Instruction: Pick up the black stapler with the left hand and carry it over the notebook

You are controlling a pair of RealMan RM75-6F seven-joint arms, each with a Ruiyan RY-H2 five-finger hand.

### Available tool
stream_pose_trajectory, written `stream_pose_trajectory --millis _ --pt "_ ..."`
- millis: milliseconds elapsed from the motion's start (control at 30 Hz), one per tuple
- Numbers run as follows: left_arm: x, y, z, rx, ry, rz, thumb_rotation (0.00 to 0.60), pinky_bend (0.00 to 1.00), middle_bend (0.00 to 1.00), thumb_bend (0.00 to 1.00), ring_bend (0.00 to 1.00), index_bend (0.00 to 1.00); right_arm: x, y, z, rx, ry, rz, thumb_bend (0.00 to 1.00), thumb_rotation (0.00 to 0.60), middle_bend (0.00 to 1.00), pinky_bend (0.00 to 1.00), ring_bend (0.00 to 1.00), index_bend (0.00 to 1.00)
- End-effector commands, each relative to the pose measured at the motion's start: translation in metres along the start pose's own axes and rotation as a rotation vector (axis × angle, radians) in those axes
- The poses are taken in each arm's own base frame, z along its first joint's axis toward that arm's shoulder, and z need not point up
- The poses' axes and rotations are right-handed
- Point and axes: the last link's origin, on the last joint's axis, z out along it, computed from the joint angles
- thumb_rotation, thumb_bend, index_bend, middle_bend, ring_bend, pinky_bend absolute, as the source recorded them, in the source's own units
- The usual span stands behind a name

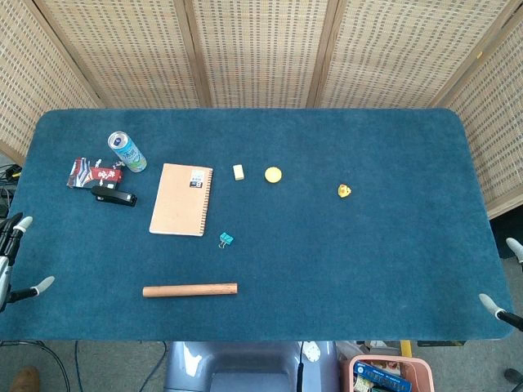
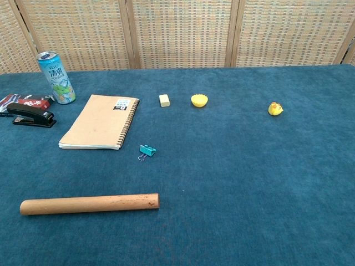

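Observation:
The black stapler (image 1: 114, 196) (image 2: 32, 115) lies flat near the table's left side, just in front of a red packet and a little left of the tan spiral notebook (image 1: 181, 199) (image 2: 100, 122). My left hand (image 1: 11, 260) hangs at the table's left edge, below and left of the stapler and well apart from it. Its fingers are spread and hold nothing. Only some fingers of my right hand (image 1: 497, 306) show at the right edge; they are apart and empty. The chest view shows neither hand.
A drink can (image 1: 127, 152) (image 2: 56, 77) stands behind the stapler, beside the red packet (image 1: 91, 173). A wooden rod (image 1: 189, 290) lies near the front edge. A teal binder clip (image 1: 226, 239), an eraser (image 1: 239, 172), a yellow cup (image 1: 273, 174) and a small duck (image 1: 345, 191) are spread mid-table.

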Motion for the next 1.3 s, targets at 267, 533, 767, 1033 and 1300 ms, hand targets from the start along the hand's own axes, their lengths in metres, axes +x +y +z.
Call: stream_pose_trajectory --millis 267,533,767,1033,1300 --pt "-0.012 -0.004 0.027 0.014 -0.056 0.049 0.600 0.00 0.00 0.01 0.00 0.00 0.001 0.003 -0.001 -0.011 0.003 0.001 0.00 0.600 0.00 0.00 0.00 0.00" --pt "-0.040 0.004 0.130 -0.078 -0.243 0.221 0.600 0.00 0.00 0.11 0.00 0.00 -0.005 0.006 0.007 -0.023 -0.012 -0.025 0.00 0.600 0.00 0.00 0.00 0.00" --pt "-0.071 0.015 0.203 -0.069 -0.308 0.309 0.600 0.01 0.00 0.12 0.00 0.06 -0.015 0.012 0.017 -0.062 -0.031 -0.060 0.00 0.600 0.00 0.00 0.00 0.00" --pt "-0.095 0.023 0.234 -0.061 -0.333 0.373 0.600 0.07 0.02 0.14 0.01 0.22 -0.020 0.015 0.017 -0.082 -0.030 -0.087 0.00 0.600 0.00 0.00 0.00 0.00" --pt "-0.112 0.038 0.252 -0.064 -0.326 0.402 0.600 0.16 0.10 0.14 0.07 0.33 -0.025 0.020 0.020 -0.105 -0.046 -0.099 0.00 0.600 0.00 0.00 0.00 0.00"
